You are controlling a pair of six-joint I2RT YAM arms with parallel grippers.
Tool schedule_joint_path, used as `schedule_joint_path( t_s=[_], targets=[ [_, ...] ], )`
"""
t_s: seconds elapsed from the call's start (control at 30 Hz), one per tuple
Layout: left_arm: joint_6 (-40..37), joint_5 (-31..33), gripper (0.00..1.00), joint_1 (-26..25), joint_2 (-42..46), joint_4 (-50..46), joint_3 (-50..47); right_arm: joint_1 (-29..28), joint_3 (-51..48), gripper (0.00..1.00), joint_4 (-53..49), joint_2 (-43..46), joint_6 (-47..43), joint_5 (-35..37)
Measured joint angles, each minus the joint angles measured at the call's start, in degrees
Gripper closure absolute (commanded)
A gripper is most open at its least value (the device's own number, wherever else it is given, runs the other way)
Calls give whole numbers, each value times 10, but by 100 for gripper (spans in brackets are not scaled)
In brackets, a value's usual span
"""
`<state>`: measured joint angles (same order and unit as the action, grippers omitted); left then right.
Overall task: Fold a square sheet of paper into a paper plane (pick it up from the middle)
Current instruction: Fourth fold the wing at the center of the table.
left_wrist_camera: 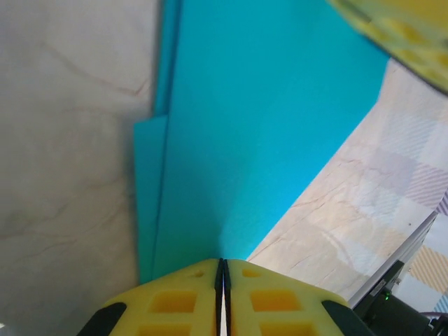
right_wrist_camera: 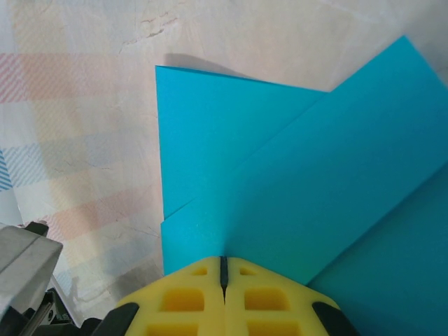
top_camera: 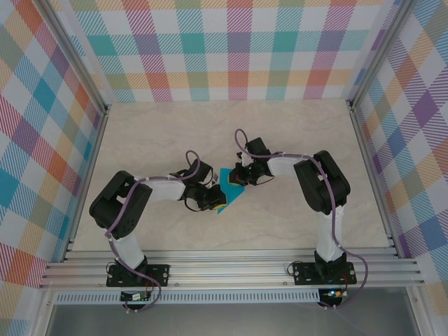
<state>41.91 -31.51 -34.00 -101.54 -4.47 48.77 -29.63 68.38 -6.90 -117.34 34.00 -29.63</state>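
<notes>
The teal sheet of paper point(top_camera: 233, 195) lies in the middle of the pale marbled table point(top_camera: 294, 133), between the two arms, which reach in toward each other from either side. It is no flat square: the left wrist view shows one layer lying over another, with a narrow strip of the lower layer showing along the left side. The right wrist view shows a long diagonal flap crossing over a squarer layer beneath it. The left fingers point(left_wrist_camera: 196, 278) are close together with only a thin slit between them, and the paper's edge runs right into their tips, but they do not yet pinch the sheet. The right fingers point(right_wrist_camera: 257, 277) are pressed tight, nipping the paper from the opposite side. Checked walls point(top_camera: 231, 49) surround the table
</notes>
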Motion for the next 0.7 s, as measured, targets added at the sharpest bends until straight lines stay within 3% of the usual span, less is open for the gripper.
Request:
schedule_joint_path(
  t_s=[0.37,0.7],
  targets=[
    [-32,-6,91,0,44,-20,-47,0,0,100,0,0,0,0],
    [-57,11,90,0,94,-116,-57,0,0,99,0,0,0,0]
  ],
)
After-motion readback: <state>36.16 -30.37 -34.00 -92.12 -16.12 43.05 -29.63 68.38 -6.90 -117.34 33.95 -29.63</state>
